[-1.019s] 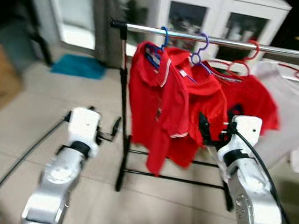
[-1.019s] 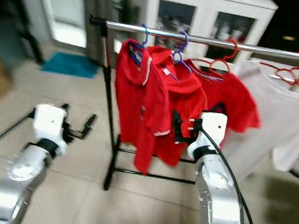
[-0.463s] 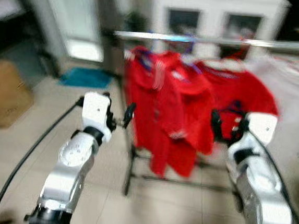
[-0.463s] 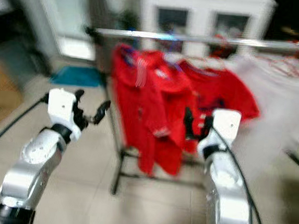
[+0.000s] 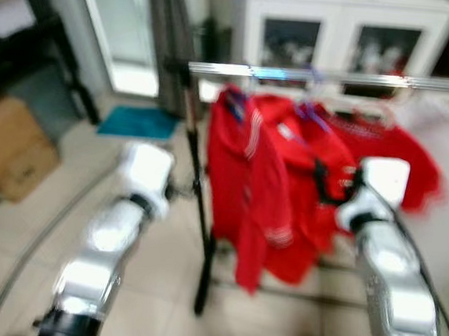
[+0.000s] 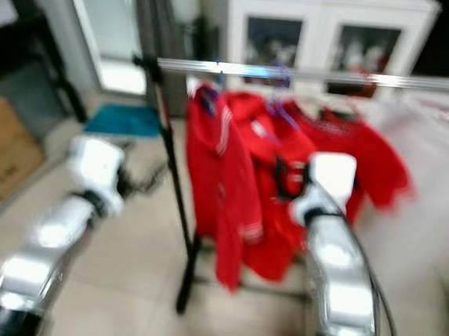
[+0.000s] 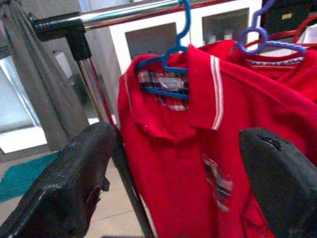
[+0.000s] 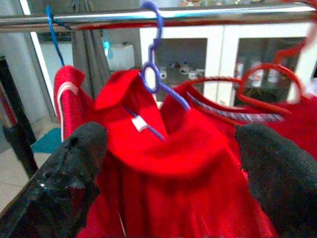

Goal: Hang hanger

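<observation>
The view has closed in on the rail (image 5: 327, 76). Left gripper (image 7: 178, 193) and right gripper (image 8: 173, 183) both gape empty; hangers (image 7: 171, 74) already hung.

The rail (image 7: 133, 12) is glossy polished metal with a matt black corner joint (image 7: 74, 34). The red shirts (image 8: 163, 163) are soft matt cloth on smooth plastic hangers (image 7: 171, 59). The fingers (image 8: 59, 183) look rough, matt black.
</observation>
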Controlling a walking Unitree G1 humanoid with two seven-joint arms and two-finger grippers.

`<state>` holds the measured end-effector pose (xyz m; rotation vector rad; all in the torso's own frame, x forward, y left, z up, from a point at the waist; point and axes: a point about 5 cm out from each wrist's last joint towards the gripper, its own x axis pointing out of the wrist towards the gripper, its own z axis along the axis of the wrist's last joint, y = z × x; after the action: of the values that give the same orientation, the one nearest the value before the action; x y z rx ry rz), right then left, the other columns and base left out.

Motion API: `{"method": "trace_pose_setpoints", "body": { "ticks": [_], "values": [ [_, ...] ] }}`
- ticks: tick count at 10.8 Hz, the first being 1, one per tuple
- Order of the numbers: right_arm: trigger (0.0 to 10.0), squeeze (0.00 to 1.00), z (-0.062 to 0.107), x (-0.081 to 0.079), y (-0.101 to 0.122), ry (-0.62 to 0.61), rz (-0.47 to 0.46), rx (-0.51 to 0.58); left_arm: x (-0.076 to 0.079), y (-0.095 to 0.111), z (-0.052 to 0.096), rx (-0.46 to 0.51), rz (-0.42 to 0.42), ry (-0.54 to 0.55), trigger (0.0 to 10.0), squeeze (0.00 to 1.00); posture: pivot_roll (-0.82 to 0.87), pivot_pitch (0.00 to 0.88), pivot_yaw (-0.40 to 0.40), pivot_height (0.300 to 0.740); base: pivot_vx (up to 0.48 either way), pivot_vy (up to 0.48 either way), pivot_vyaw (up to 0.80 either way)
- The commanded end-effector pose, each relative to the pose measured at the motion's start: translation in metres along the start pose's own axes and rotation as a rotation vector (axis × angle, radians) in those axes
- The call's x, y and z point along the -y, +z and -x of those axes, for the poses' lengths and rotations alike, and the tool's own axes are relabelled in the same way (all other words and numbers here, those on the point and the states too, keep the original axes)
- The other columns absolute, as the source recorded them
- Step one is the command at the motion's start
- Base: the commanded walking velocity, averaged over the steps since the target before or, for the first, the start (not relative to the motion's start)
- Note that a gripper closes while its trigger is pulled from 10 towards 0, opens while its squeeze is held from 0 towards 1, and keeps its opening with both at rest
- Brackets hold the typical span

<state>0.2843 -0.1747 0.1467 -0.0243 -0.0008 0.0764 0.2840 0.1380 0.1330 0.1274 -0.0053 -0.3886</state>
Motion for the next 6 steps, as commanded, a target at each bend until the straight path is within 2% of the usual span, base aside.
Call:
{"method": "trace_pose_setpoints", "body": {
  "ticks": [1,3,5,6],
  "values": [
    [10.0,1.00,-0.0051,-0.0140,0.0066,0.059,-0.010,0.025,-0.0126,0.0005,0.0045,-0.006,-0.022,0.037,10.0,1.00,-0.07,0.000,0.067,0.740,0.454,0.000,0.00],
    [10.0,1.00,-0.0049,-0.0171,0.0099,0.099,0.007,0.043,-0.0112,0.0011,0.0054,-0.004,-0.024,0.012,10.0,1.00,-0.07,0.000,0.072,0.740,0.454,0.000,0.00],
    [10.0,1.00,-0.0048,-0.0174,0.0127,0.105,0.023,0.059,-0.0075,0.0010,0.0058,-0.007,-0.037,-0.019,10.0,1.00,-0.07,0.000,0.072,0.740,0.424,0.000,0.80],
    [10.0,1.00,-0.0067,-0.0175,0.0157,0.135,0.021,0.053,-0.0044,0.0035,0.0062,0.001,-0.041,-0.071,10.0,1.00,-0.07,0.000,0.068,0.740,0.000,0.000,0.00]
  ]
}}
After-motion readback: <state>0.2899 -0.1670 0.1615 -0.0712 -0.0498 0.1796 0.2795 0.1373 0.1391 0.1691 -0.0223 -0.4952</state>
